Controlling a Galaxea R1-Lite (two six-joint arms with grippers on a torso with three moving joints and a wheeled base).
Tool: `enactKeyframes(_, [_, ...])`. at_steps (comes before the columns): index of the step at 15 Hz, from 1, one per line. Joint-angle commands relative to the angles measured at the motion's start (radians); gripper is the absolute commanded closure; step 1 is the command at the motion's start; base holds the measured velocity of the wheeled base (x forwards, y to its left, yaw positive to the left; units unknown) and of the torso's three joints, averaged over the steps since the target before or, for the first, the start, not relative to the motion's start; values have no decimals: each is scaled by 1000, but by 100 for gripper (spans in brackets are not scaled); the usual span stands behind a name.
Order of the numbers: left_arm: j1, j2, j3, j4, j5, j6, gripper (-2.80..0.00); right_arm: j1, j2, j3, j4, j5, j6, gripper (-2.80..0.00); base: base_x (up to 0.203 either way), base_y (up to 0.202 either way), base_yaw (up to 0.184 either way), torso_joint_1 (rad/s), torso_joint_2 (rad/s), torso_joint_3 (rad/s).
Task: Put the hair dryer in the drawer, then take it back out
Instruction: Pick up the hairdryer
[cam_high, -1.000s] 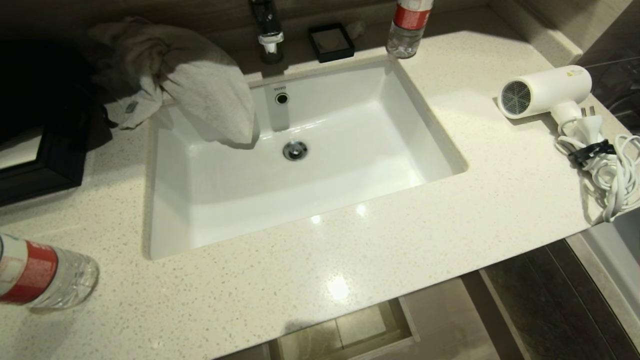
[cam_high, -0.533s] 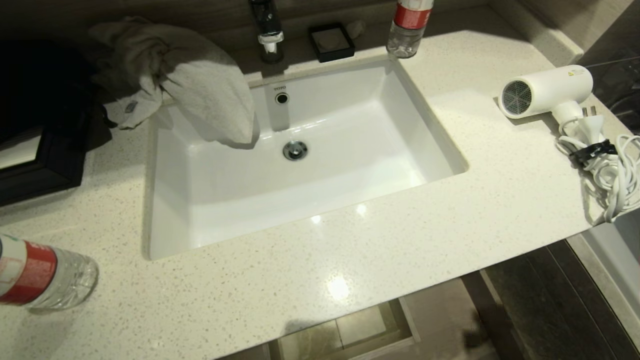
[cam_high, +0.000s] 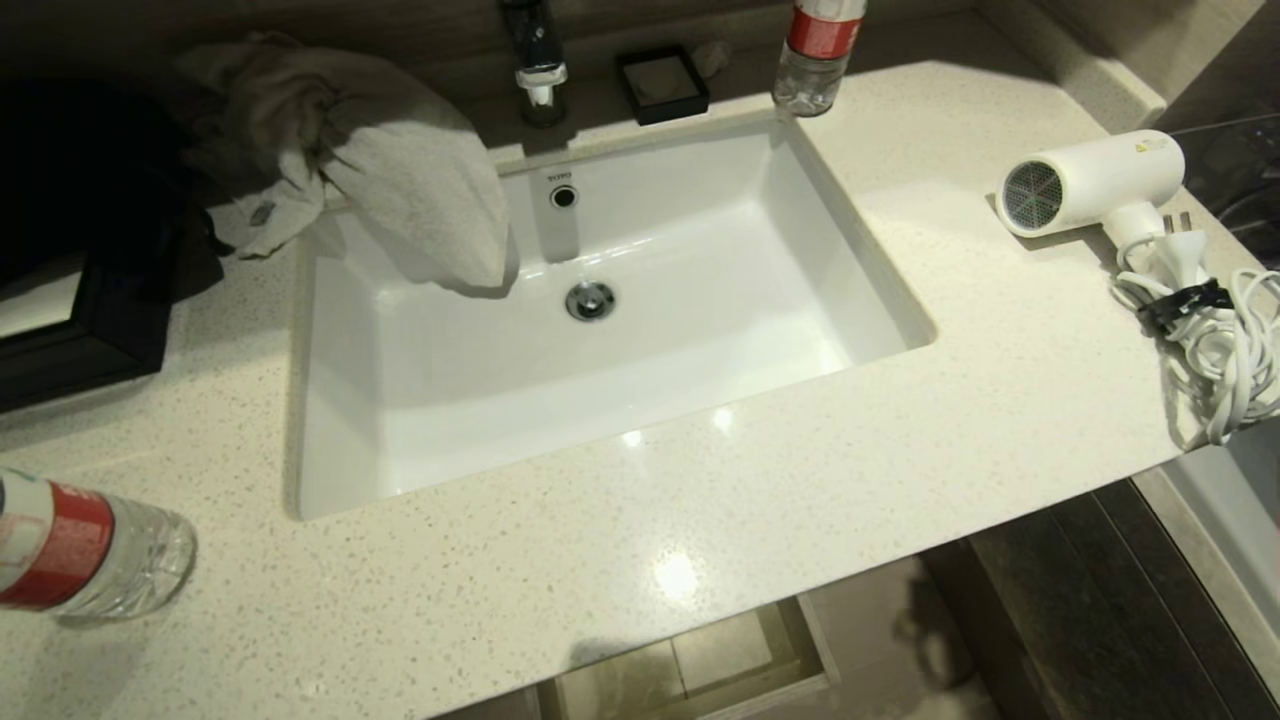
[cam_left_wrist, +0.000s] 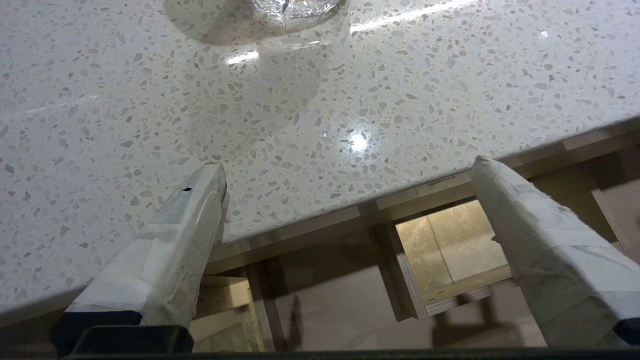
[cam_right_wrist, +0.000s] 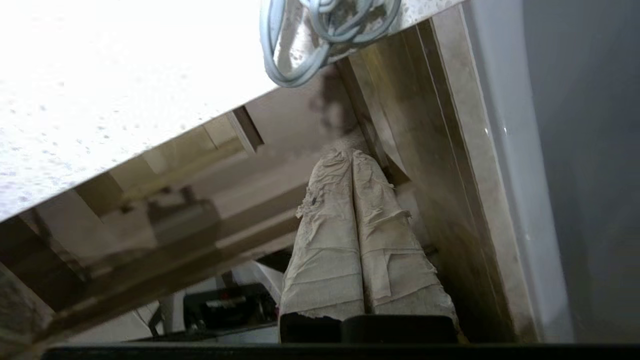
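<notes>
Right claw (cam_right_wrist: 352, 155) shut; 1 hair dryer (cam_high: 1090, 185), 2 bottles (cam_high: 90, 550).

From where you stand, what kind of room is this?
Most likely a bathroom, perhaps in a hotel: a white sink set in a speckled countertop, a faucet behind it, and a hair dryer beside it.

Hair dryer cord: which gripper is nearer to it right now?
Right. The right gripper, shut, sits below the counter edge where the cord overhangs. The left gripper, open, is at the counter's front edge; no cord shows there.

A bathroom: speckled vanity counter (cam_high: 900, 470), white sink (cam_high: 420, 400), faucet (cam_high: 540, 70).
</notes>
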Motion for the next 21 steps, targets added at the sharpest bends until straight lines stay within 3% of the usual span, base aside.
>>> enactKeyframes(1, [0,0,0,-1,0,0,-280,-29,121,-34,25,-3,-27,0,0,0,0,0,0,0])
enactKeyframes(7, [0,0,0,0,0,0,-280,-276,223,-98,-67,35,-337,0,0,0,0,0,0,0])
enactKeyframes(13, [0,0,0,0,0,0,-280,-294,255,-190,-153,251,-375,0,0,0,0,0,0,0])
enactKeyframes(16, [0,0,0,0,0,0,-280,-289,287,-243,-145,284,-385,0,0,0,0,0,0,0])
enactKeyframes(17, [0,0,0,0,0,0,-280,-289,288,-244,-148,286,-388,-280,0,0,0,0,0,0])
enactKeyframes(21, [0,0,0,0,0,0,-280,-284,448,-361,-214,312,-428,-280,0,0,0,0,0,0])
